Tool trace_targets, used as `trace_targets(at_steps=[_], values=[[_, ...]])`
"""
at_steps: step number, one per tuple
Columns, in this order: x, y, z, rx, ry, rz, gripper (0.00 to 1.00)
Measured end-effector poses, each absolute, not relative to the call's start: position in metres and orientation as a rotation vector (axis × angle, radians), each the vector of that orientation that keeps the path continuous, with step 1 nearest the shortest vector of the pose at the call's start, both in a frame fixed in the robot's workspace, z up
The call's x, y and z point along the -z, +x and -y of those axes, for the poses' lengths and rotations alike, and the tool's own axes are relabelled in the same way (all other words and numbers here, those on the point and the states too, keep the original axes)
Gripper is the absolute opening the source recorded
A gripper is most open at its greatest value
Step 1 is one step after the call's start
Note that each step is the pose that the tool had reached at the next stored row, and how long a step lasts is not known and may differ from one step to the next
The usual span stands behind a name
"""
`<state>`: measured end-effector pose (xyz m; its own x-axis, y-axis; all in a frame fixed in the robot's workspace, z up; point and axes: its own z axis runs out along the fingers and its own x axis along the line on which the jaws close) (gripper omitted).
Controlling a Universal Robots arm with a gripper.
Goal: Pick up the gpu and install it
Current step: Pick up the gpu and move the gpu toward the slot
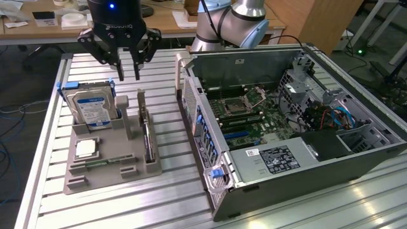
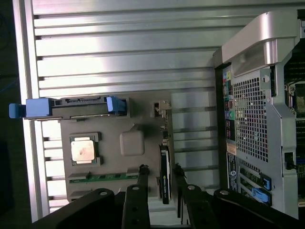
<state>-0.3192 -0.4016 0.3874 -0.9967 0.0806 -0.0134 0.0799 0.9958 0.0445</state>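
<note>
Wrist view, nearest first: the gripper [image 2: 160, 168] has its two fingers [image 2: 143, 172] parted only a little, with nothing between them and no contact with anything. Beyond the tips, in line with the gap, the gpu [image 2: 164, 183] stands on edge in a slot of the grey holder tray [image 2: 138, 114] – a thin dark card, apart from the jaws.

In the exterior view the slatted metal table [image 1: 178, 200] comes first, then the holder tray [image 1: 108, 169] with a processor chip [image 1: 86, 148] and a green memory stick [image 1: 100, 162]. The gpu [image 1: 147, 140] is upright along the tray's edge, at about five o'clock from the gripper [image 1: 128, 76], which hangs above it. The hard drive [image 1: 92, 109] stands at seven o'clock from the fingertips. At three o'clock from the tray lies the open computer case [image 1: 286, 143] – motherboard exposed.
</note>
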Motion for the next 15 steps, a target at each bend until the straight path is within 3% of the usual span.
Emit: trace_targets(at_steps=[3,5,8,9,10,15], values=[[-0.3874,-0.3192,0.4015,-0.069,0.126,-3.123,0.47],[-0.3874,-0.3192,0.4015,-0.069,0.126,-3.123,0.47],[-0.3873,-0.3193,0.4015,-0.069,0.121,-3.123,0.64],[-0.3872,-0.3193,0.4014,-0.069,0.106,-3.124,0.64],[-0.3869,-0.3193,0.4014,-0.069,0.081,-3.125,0.71],[-0.3837,-0.3193,0.4018,-0.068,-0.015,-3.132,0.71]])
